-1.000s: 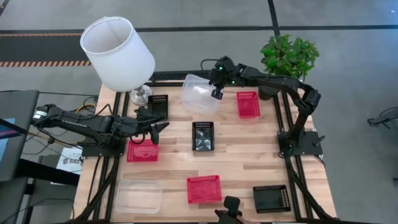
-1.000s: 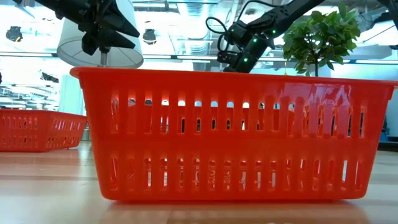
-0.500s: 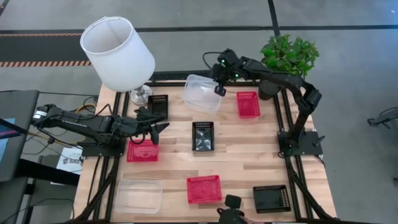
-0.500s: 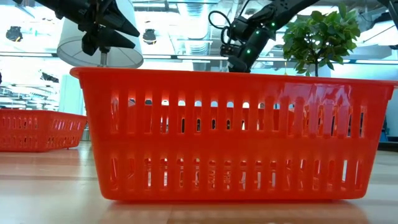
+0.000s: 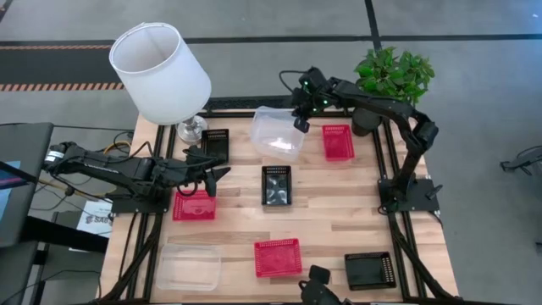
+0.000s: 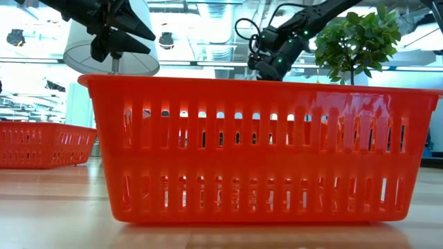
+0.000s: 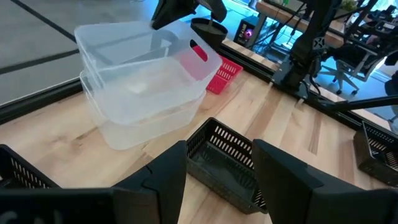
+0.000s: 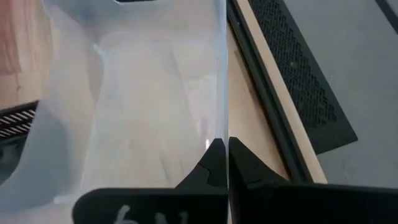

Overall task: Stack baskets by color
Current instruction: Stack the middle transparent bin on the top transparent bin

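The right gripper (image 5: 298, 124) has its fingers closed on the rim of a clear basket (image 5: 275, 134); the left gripper (image 5: 218, 175) fingers stand half open, empty, above the desk (image 5: 339, 212).

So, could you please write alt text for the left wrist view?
Two clear baskets sit nested on the wooden table, with the right claw at the upper one's rim. Nearer, a black mesh basket lies between the left claw fingers; a red basket sits behind.
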Robot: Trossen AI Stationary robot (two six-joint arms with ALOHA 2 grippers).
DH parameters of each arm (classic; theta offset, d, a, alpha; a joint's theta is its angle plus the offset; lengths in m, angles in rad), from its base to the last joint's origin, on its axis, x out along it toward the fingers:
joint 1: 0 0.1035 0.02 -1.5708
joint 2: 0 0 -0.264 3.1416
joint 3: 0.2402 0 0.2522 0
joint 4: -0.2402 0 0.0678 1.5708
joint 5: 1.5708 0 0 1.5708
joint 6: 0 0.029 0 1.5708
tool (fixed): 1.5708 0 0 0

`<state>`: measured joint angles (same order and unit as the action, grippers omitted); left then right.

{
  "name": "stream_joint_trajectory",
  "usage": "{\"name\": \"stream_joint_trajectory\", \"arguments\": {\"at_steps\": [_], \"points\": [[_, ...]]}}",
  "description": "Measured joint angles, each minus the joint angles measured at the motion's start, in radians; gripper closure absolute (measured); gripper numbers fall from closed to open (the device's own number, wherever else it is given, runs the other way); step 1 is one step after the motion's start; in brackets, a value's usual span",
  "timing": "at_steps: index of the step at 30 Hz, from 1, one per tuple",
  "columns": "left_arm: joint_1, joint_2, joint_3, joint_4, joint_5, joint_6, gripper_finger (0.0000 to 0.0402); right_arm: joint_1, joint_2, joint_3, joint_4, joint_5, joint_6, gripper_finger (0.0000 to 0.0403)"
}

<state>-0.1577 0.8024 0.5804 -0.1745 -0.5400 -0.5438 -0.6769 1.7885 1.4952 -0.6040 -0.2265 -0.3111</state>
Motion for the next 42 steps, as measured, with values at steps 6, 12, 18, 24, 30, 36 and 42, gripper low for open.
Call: {"name": "stream_joint_trajectory", "arguments": {"at_steps": [6, 12, 18, 24, 30, 36, 42], "points": [[0.0, 0.0, 0.0, 0.0, 0.0, -0.007, 0.0232, -0.008, 0.0, -0.05, 0.054, -0.001, 0.039, 0.0402], [0.0, 0.0, 0.0, 0.001, 0.02, -0.033, 0.0232, -0.008, 0.001, -0.089, 0.094, 0.0, 0.052, 0.038], [0.0, 0.0, 0.0, 0.001, 0.037, -0.035, 0.0232, -0.013, 0.0, -0.094, 0.134, 0.003, 0.075, 0.0337], [0.0, 0.0, 0.0, 0.003, 0.037, -0.037, 0.0232, -0.014, 0.0, -0.087, 0.148, 0.026, 0.054, 0.03], [0.0, 0.0, 0.0, 0.001, 0.05, -0.031, 0.0232, 0.006, -0.028, 0.021, -0.092, 0.023, 0.087, 0.0271], [0.0, 0.0, 0.0, -0.02, 0.065, -0.027, 0.0232, 0.118, -0.099, -0.015, -0.411, 0.018, 0.114, 0.033], [0.0, 0.0, 0.0, -0.05, 0.052, 0.024, 0.0232, 0.253, -0.111, -0.164, -0.314, 0.018, 0.183, 0.0389]]}}
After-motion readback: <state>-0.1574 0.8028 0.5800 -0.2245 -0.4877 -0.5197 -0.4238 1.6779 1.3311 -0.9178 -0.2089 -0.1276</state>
